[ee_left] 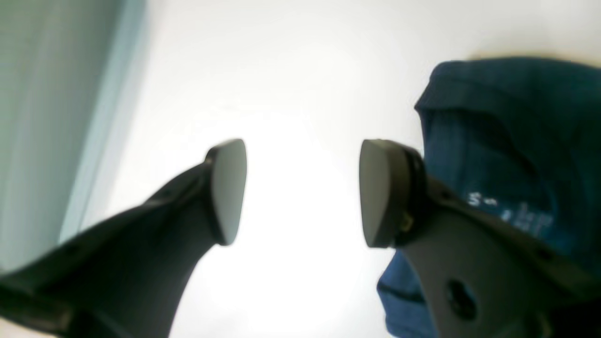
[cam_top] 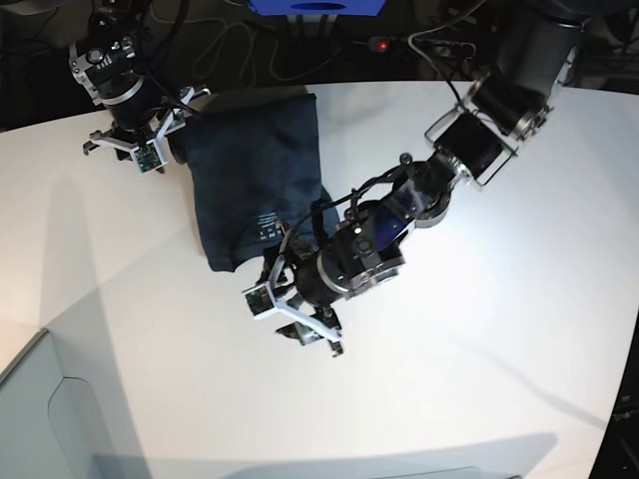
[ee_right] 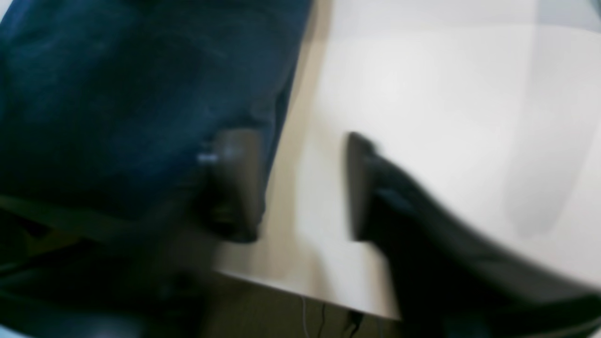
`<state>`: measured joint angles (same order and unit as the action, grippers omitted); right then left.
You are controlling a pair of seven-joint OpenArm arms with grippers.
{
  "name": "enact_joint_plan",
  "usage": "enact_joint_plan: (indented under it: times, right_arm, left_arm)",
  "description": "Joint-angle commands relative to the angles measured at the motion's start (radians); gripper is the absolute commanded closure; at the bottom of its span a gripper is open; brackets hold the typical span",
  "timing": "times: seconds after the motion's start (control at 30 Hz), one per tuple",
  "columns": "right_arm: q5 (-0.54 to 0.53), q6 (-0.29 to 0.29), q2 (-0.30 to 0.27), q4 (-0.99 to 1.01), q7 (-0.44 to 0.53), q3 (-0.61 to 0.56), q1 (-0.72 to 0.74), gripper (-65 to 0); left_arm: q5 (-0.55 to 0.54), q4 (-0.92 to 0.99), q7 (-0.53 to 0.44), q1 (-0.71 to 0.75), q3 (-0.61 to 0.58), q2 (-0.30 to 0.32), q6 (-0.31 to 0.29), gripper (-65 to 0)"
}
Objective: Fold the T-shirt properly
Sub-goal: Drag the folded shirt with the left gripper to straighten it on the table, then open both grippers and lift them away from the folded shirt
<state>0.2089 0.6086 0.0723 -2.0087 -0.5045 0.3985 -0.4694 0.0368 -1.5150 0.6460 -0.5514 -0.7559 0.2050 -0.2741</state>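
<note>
The dark navy T-shirt (cam_top: 255,165) lies folded on the white table (cam_top: 479,329), its white neck label (cam_top: 267,227) facing up near its front edge. My left gripper (cam_top: 295,324) is open and empty just in front of the shirt's front edge. In the left wrist view the left gripper (ee_left: 303,192) has its jaws wide apart over bare table, with the shirt (ee_left: 507,141) behind the right finger. My right gripper (cam_top: 168,135) is at the shirt's far left corner. In the blurred right wrist view the right gripper (ee_right: 300,188) is open, with the shirt (ee_right: 117,94) against its left finger.
The table's edge (ee_right: 300,288) runs close under the right gripper, with cables and dark floor beyond. A blue box (cam_top: 315,6) and cables lie past the table's far edge. A pale surface (cam_top: 40,409) sits at the front left corner.
</note>
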Motion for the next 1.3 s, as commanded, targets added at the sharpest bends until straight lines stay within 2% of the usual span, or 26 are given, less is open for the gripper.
enact_joint_plan:
  times: [0.0,0.03,0.07,0.27,0.33,0.47,0.6,0.73,0.83,1.0,1.27]
  right_arm:
    - [-0.013,-0.008,0.001,-0.017,0.020,-0.008,-0.013,-7.9]
    - [-0.013,-0.008,0.002,-0.017,0.022,-0.020,-0.021,-1.4]
    - [-0.013,-0.008,0.010,-0.017,0.020,-0.036,-0.021,0.0]
    - [-0.013,-0.008,0.019,-0.007,0.028,-0.095,-0.045,0.0]
    - [-0.013,-0.008,0.019,0.019,0.030,-0.109,-0.038,0.0]
    - [-0.013,-0.008,0.014,0.085,0.030,-0.112,-0.016,0.0]
    - [-0.013,-0.008,0.013,0.131,0.031,-0.112,-0.012,0.0]
    - [-0.013,-0.006,0.013,0.102,0.031,-0.114,-0.019,0.0]
    - [-0.013,-0.009,0.014,0.033,0.031,-0.106,-0.036,0.0]
    - [-0.013,-0.009,0.021,-0.024,0.031,-0.042,-0.039,0.0]
    - [-0.013,-0.009,0.019,0.073,0.031,-0.002,-0.022,0.0]
  left_arm:
    - [0.033,-0.052,-0.016,0.001,0.048,0.017,0.006,-36.3]
    - [0.056,-0.092,-0.018,0.032,0.092,0.030,0.006,-36.3]
    - [0.073,-0.126,-0.018,0.069,0.138,0.046,0.006,-36.3]
    - [0.087,-0.286,-0.024,0.314,0.479,0.133,0.006,-36.3]
    - [0.085,-0.301,-0.025,0.402,0.609,0.136,0.005,-36.3]
    - [0.084,-0.302,-0.025,0.540,0.795,0.118,0.005,-36.3]
    - [0.021,-0.295,-0.025,0.646,0.924,0.101,0.005,-36.3]
    - [-0.131,-0.295,-0.022,0.721,1.021,0.106,0.005,-36.3]
    - [-0.200,-0.295,-0.018,0.759,1.064,0.106,0.005,-36.3]
    - [-0.226,-0.307,-0.018,0.824,1.103,0.106,0.005,-36.3]
    - [-0.228,-0.307,-0.024,0.939,1.139,0.096,0.005,-36.2]
